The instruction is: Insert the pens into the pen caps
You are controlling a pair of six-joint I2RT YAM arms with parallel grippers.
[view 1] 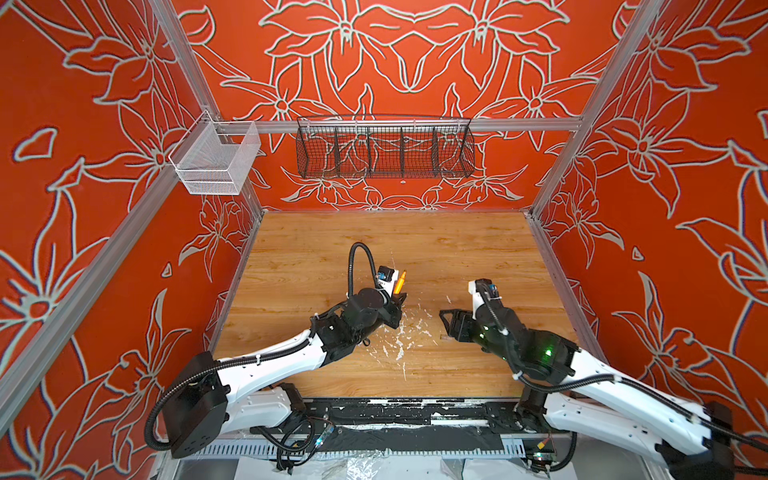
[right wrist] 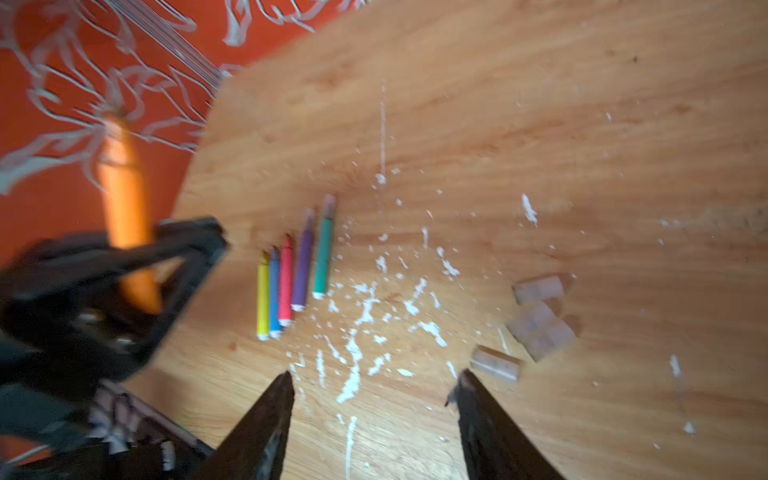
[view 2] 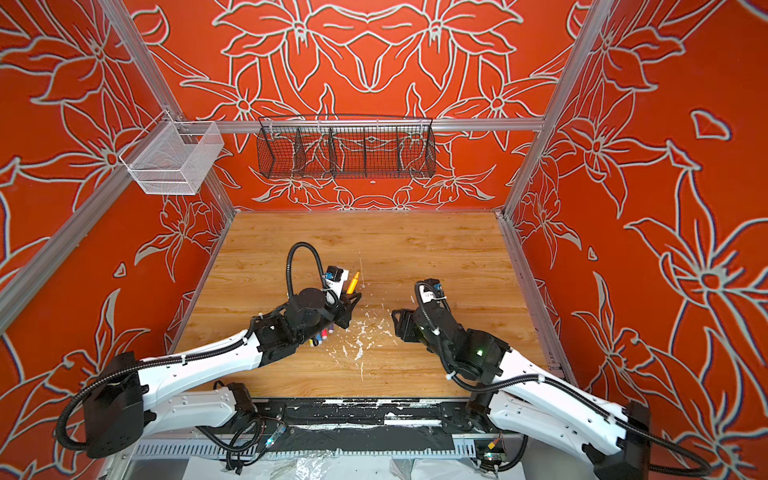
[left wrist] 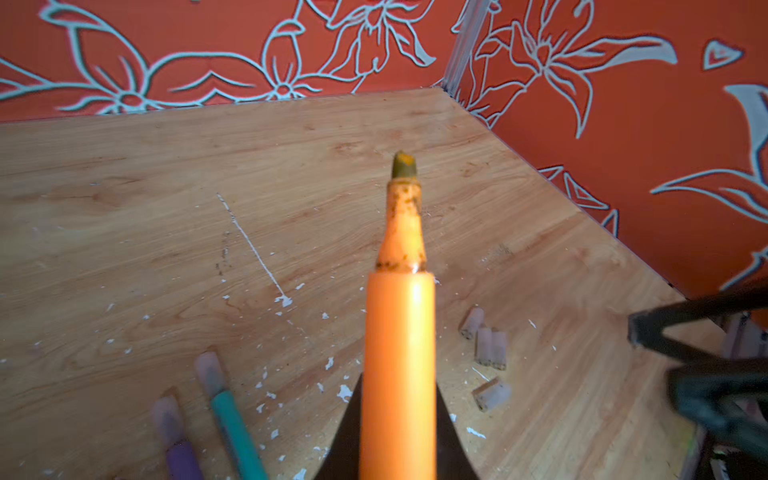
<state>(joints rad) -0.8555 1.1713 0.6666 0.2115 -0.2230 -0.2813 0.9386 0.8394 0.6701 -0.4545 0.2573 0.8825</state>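
My left gripper is shut on the orange pen, which it holds above the table with the bare, stained tip pointing up and away. The yellow, blue, pink, purple and teal pens lie side by side on the wood. The purple and teal ones wear clear caps. Several loose pen caps lie to the right of the row. My right gripper hovers open near the closest cap, with nothing between its fingers.
White flecks of debris litter the wooden table between the arms. A black wire basket hangs on the back rail and a white mesh basket on the left rail. Orange patterned walls close in three sides.
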